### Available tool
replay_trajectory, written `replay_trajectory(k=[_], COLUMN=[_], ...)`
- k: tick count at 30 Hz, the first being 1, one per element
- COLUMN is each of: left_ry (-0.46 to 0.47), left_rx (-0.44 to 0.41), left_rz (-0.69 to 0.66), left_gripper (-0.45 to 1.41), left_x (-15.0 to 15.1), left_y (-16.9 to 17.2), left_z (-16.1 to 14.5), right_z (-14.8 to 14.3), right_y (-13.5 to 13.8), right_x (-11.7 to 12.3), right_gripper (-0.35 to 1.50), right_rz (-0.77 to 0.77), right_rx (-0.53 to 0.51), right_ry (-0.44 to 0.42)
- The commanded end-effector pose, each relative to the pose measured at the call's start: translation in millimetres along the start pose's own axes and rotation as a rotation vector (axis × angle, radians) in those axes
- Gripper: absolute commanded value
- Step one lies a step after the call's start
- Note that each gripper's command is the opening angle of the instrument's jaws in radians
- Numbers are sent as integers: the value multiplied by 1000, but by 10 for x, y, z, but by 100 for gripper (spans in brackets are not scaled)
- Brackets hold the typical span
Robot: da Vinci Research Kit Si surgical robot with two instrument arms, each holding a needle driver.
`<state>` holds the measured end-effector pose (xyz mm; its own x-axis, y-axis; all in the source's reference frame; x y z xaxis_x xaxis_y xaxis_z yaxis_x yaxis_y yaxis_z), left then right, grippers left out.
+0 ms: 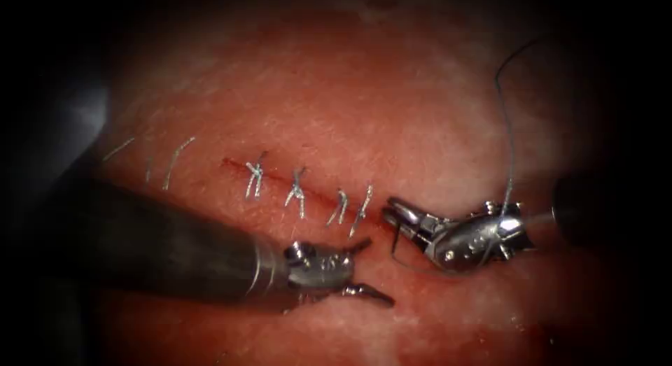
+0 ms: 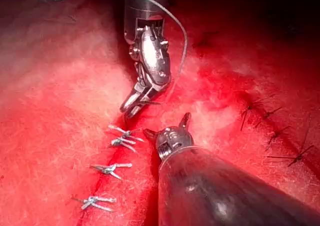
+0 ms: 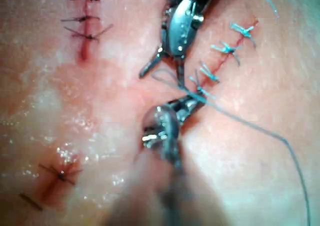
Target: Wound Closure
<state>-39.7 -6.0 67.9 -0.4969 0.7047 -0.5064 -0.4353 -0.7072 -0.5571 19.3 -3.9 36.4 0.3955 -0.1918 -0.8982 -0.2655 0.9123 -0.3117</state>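
Right hand (image 1: 399,213) pinches the needle (image 1: 396,241) beside the cut's (image 1: 315,191) right end; left hand (image 1: 367,268) spread, empty.

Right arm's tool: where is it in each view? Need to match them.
Endoscope: right arm's tool at the stitched cut's right end, claw shut on the thread.
Left wrist: same tool beyond the left arm's tool, whose claw is open, empty.
Right wrist: tool in the foreground, claw by the end stitch. I cannot tell where the needle is.
Shared landmark: row of pale stitches.
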Motion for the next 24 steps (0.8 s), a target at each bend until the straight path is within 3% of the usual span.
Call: replay_trajectory(k=[1, 7, 15, 24], left_ry=[-4, -4, -4, 34], left_rx=[-2, -2, -1, -6], left_rz=[-4, -4, -5, -13], left_gripper=[74, 74, 71, 31], left_x=[-9, -9, -7, 7], left_y=[9, 10, 10, 2], left_z=[7, 7, 8, 8], right_z=[2, 8, 2, -5], right_y=[-17, -27, -2, 18], right_x=[1, -2, 10, 30], right_gripper=[-35, -35, -35, -35], right_rz=[3, 12, 37, 47], right_rx=[6, 28, -16, -55], right_ry=[0, -6, 9, 33])
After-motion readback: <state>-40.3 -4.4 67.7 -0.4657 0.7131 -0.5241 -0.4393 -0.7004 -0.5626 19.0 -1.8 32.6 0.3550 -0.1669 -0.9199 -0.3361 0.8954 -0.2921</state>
